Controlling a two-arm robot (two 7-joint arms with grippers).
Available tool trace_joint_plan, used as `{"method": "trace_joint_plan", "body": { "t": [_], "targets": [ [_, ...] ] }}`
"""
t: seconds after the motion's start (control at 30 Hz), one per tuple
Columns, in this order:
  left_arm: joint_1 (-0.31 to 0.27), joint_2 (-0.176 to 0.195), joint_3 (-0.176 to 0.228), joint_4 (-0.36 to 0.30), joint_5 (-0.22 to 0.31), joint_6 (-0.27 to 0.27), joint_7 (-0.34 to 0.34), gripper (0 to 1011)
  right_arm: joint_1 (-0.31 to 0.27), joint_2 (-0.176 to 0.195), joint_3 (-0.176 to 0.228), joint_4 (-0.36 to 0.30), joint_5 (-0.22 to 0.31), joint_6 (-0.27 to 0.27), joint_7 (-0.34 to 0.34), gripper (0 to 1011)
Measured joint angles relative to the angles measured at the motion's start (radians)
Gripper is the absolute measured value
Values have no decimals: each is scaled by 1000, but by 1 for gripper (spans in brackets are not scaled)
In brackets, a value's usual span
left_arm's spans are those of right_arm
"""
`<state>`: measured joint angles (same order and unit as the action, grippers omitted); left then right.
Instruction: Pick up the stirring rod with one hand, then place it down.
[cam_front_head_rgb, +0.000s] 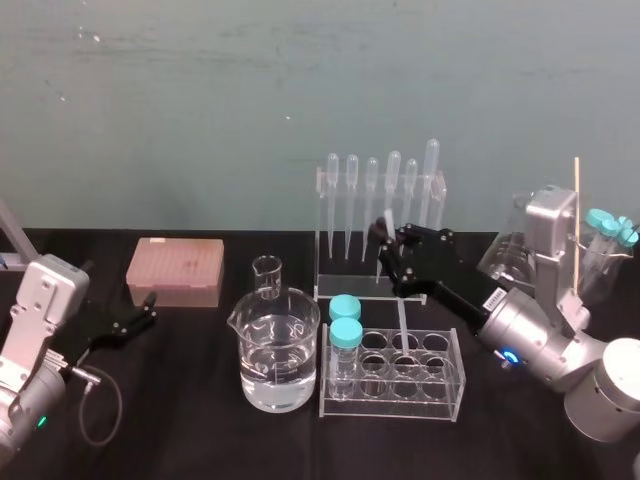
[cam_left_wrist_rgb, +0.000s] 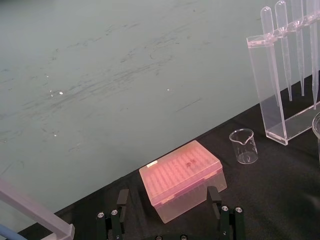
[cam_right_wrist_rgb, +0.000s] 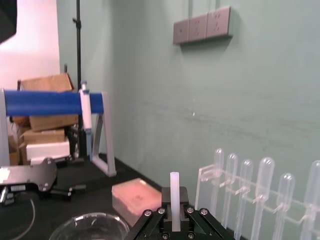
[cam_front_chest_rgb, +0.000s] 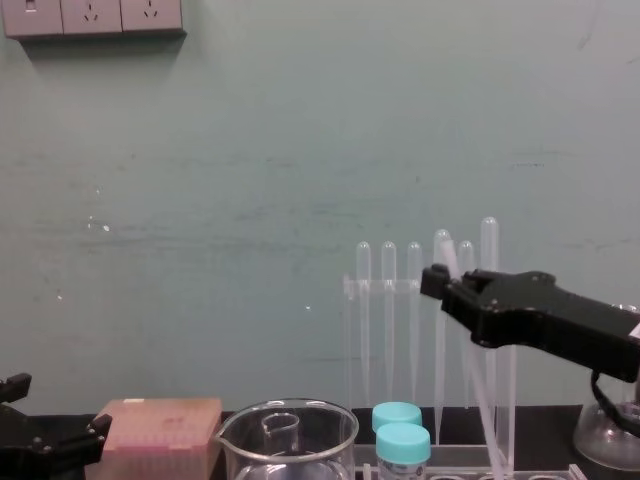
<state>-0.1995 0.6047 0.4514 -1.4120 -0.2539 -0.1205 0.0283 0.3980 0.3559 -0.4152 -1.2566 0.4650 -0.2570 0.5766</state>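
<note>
Plainly the black table (cam_front_head_rgb: 200, 420) has bare room in front of the clear acrylic test tube rack (cam_front_head_rgb: 440, 398), a safer landing place than among the glassware. The right gripper (cam_front_head_rgb: 386, 250) hangs above that rack, just before the tall pipette rack (cam_front_head_rgb: 322, 235), clamped narrow on the stirring rod (cam_right_wrist_rgb: 174, 192), which slants down toward the tube holes. It should probably clear the water-filled glass beaker (cam_front_head_rgb: 280, 350), level the rod and release low, since a smooth, round, translucent-white stick may roll. The left gripper (cam_front_head_rgb: 142, 312) rests wide open beside the pink tip box (cam_front_head_rgb: 175, 268).
</note>
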Motion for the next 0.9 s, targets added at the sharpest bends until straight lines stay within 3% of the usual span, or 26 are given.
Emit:
{"method": "trace_joint_plan", "body": {
  "t": [0.33, 0.57, 0.9],
  "targets": [
    [0, 0, 0, 0, 0, 0, 0, 1000, -46, -9, 68, -80, 40, -33, -2, 78],
    [0, 0, 0, 0, 0, 0, 0, 1000, -36, 2, 108, -148, 83, -7, 2, 78],
    [0, 0, 0, 0, 0, 0, 0, 1000, -19, 24, 121, -179, 104, 14, 13, 78]
  ]
}}
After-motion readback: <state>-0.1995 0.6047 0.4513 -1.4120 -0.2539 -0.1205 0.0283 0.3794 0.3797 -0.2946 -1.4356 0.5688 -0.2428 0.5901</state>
